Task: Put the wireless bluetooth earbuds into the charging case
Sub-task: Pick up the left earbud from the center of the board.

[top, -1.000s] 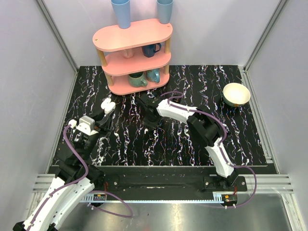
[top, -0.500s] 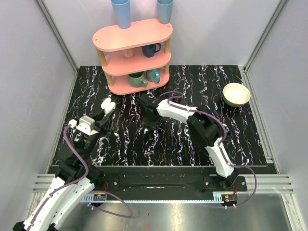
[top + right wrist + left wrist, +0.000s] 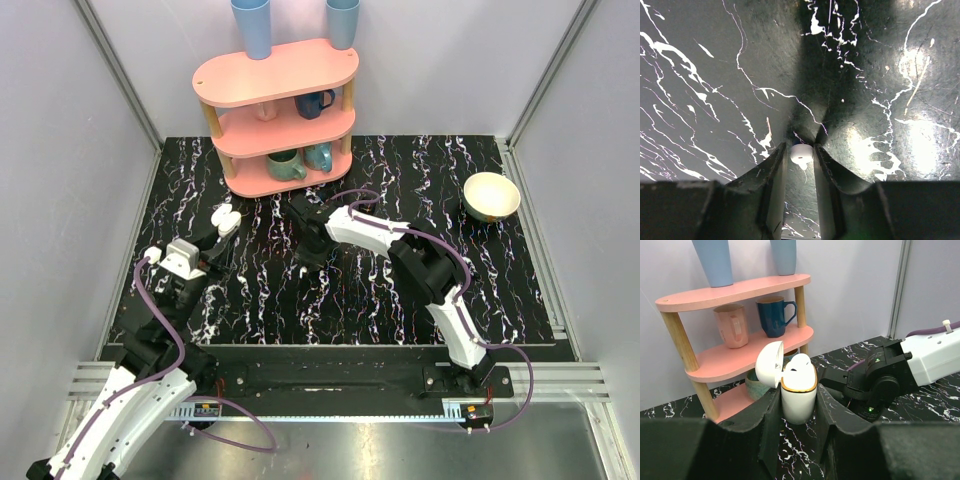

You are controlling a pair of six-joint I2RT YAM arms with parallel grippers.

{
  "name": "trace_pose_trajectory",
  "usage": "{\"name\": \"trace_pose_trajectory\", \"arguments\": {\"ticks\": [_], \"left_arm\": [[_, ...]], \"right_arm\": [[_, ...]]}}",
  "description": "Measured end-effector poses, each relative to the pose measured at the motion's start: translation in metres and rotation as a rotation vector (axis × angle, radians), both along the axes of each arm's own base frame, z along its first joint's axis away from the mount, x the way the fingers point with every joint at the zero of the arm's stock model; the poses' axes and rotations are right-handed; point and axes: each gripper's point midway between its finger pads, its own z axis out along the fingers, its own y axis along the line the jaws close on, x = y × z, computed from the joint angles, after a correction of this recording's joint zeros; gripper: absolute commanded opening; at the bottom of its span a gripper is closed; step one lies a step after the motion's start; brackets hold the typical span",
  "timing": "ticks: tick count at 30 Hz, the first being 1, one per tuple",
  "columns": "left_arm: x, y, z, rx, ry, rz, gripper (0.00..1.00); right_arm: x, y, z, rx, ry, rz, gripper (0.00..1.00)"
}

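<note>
1. right gripper (image 3: 801, 150): points down at the black white-veined table (image 3: 715, 75), near its middle. one earbud (image 3: 801, 155), small and bright white, sits on or just over the table between the two fingertips. the fingers stand narrowly apart on either side of it. cannot tell whether they pinch it or only bracket it.
2. left gripper (image 3: 797, 392): at the left side of the table, clamped on the charging case (image 3: 799, 407), one finger on each flank.
3. charging case: white, upright, clear of the table, with a gold rim. its lid (image 3: 771, 365) is hinged open to the left. a rounded white form rises above the rim. cannot tell whether it is the second earbud.
4. bowl (image 3: 491, 195): cream, at the far right of the table, well apart from both arms.
5. pink shelf (image 3: 275, 85): three tiers, at the far edge.
   - bottom tier: two teal mugs (image 3: 286, 165).
   - middle tier: dark blue mug (image 3: 315, 103) and pink mug (image 3: 732, 325).
   - top tier: two light blue cups (image 3: 251, 25).
</note>
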Motion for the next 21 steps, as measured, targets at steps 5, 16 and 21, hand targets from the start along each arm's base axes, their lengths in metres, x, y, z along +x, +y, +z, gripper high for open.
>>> {"name": "trace_pose_trajectory", "arguments": {"ticks": [5,16,21], "left_arm": [[0.0012,-0.0008,-0.0012,0.003,0.005,0.0,0.0],[0.0021,-0.0015,-0.0021,0.005,0.009,-0.001,0.0],[0.0023,-0.0016,-0.0024,0.005,0.01,-0.001,0.0]], "right_arm": [[-0.0007,0.0003,-0.0006,0.001,0.004,0.002,0.31],[-0.0009,-0.0003,-0.0008,-0.002,0.0,0.022,0.15],[0.0011,0.0012,-0.0002,0.002,-0.014,0.041,0.0]]}}
